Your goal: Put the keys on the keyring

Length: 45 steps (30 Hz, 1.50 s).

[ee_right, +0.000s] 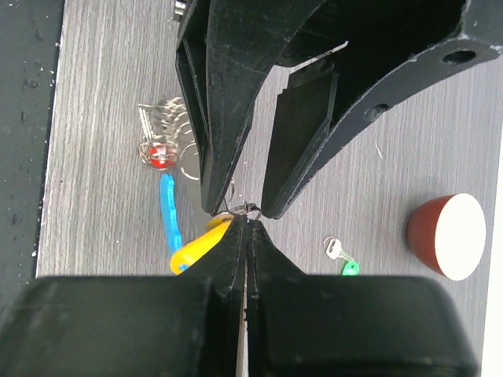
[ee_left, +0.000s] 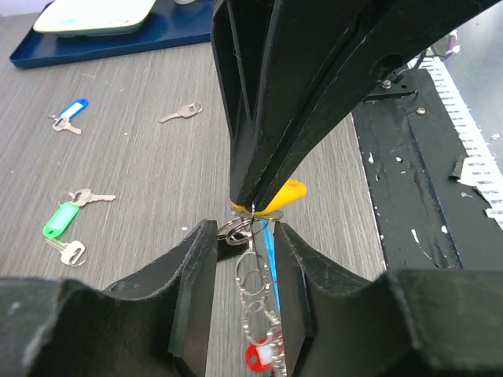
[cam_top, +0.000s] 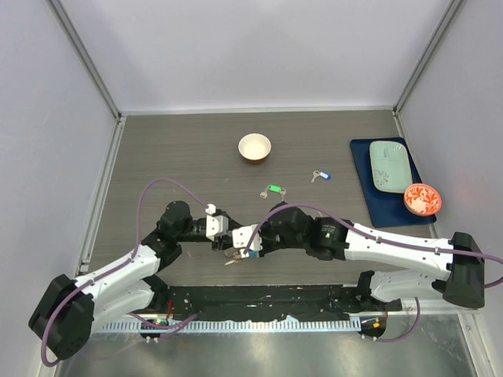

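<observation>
Silvery keyring wire is hanging between my two claws at the near middle of the desk. My right claw is pinching shut on it at the tips, with the yellow-tag key just beside. My left claw is standing partly open, jaws flanking the ring; whether they touch it I cannot tell. The green-tag key and blue-tag key are lying farther out, loose.

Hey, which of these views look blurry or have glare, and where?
Top view: soft, even light, sharp throughout, only a bright sheen on the metal strip at the near edge. Left wrist view: the left fingers loom dark and soft, while the green key is sharp. Right wrist view: the right fingers are a dark blur; the bowl is crisp.
</observation>
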### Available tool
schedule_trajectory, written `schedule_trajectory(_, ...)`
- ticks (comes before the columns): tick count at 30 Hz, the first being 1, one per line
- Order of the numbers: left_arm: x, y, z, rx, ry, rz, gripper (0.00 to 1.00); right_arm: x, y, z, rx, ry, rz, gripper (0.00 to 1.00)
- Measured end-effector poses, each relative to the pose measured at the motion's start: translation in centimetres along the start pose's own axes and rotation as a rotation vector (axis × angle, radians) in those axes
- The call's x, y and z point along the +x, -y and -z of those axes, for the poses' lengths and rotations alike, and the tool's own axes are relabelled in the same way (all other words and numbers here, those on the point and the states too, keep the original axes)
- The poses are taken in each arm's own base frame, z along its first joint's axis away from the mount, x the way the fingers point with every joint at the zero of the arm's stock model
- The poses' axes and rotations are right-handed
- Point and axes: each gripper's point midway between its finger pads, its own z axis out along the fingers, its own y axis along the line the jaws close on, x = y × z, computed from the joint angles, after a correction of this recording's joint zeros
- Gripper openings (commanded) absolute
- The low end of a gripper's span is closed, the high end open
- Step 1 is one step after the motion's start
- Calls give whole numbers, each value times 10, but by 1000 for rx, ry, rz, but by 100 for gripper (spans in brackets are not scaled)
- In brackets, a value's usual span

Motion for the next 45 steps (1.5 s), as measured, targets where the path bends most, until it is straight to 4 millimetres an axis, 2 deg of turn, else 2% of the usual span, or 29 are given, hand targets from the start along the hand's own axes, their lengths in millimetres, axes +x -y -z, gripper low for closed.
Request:
schedule_trajectory(8, 4, 5, 0, 31, -11, 12, 35, 0, 0, 1, -2, -3, -1, 1)
schedule_trajectory(11, 5, 6, 0, 34, -13, 7, 27, 1, -1, 1, -4, -6, -1, 1)
schedule_trajectory(12, 5, 6, 0, 34, -14, 8, 21, 2, -1, 2, -4, -8, -1, 1)
schedule_trajectory(17, 7, 6, 0, 32, -20, 10, 13, 3, -2, 5, -6, -16, -4, 1)
schedule_trajectory(21, 8, 7, 0, 33, -27, 19, 0, 5, -2, 10, -2, -25, -7, 1)
schedule_trajectory(27, 9, 8, 1, 34, -31, 30, 0, 6, -1, 14, 8, -32, -13, 1)
schedule_trajectory(28, 7, 8, 1, 32, -27, 29, 3, 7, -1, 14, 8, -33, -13, 1)
schedule_trajectory(30, 2, 7, 2, 24, -13, 29, 20, 7, -1, 14, 8, -33, -14, 1)
schedule_trajectory(33, -7, 4, 2, 4, 12, 14, 26, 7, -1, 14, 8, -33, -16, 1)
schedule_trajectory(37, -11, -1, 3, -24, 25, -3, 30, 6, -1, 14, 8, -33, -17, 1)
schedule_trajectory(40, -11, -2, 3, -29, 25, -5, 38, 6, -1, 14, 5, -31, -17, 1)
schedule_trajectory(45, -1, -1, 0, -15, 5, 19, 42, 5, -3, 13, -5, -23, -17, 1)
